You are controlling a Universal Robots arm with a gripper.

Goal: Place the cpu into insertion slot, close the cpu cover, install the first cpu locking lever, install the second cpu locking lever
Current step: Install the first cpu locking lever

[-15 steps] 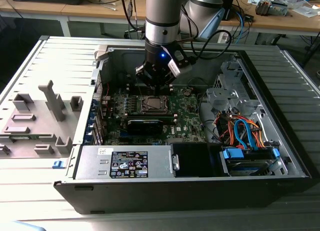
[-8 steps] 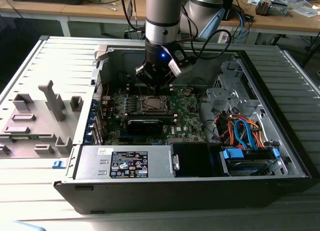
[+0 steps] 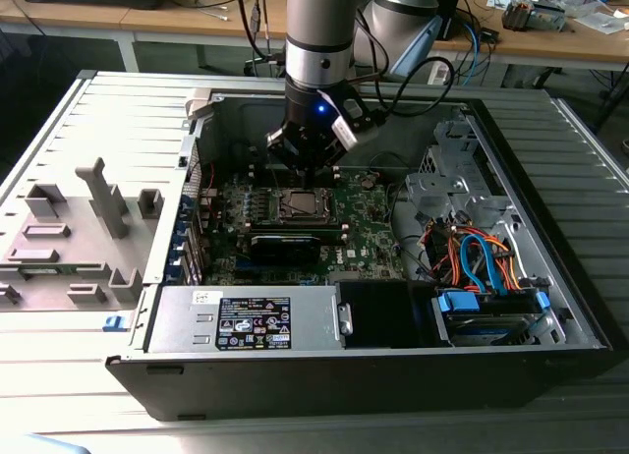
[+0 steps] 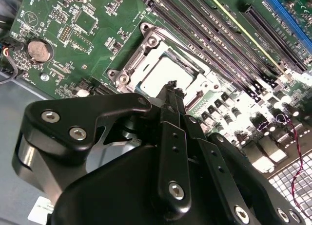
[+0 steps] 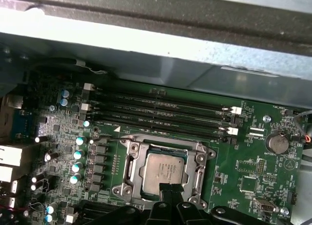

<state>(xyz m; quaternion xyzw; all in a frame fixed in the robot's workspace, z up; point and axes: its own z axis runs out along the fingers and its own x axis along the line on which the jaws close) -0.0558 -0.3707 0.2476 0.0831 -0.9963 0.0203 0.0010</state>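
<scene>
The cpu (image 5: 165, 167) (image 4: 158, 75), a silver-grey square, lies flat in the insertion slot (image 3: 303, 204) on the green board. The cpu cover (image 5: 130, 162) (image 4: 127, 69), a silver frame, lies flat around it, and the chip shows through its window. My gripper (image 5: 170, 188) (image 4: 171, 86) (image 3: 307, 161) hangs just above the socket. Its black fingers are shut together with nothing between them, their tips over the edge of the chip. Whether they touch the socket I cannot tell.
Black memory slots (image 5: 161, 115) run along one side of the socket, next to the grey case wall (image 5: 146, 49). A coin battery (image 5: 279, 143) and upright capacitors (image 5: 78, 154) flank it. In the exterior view, a power supply (image 3: 246, 321), cabled drive cage (image 3: 482, 267) and grey fixture plate (image 3: 69, 238).
</scene>
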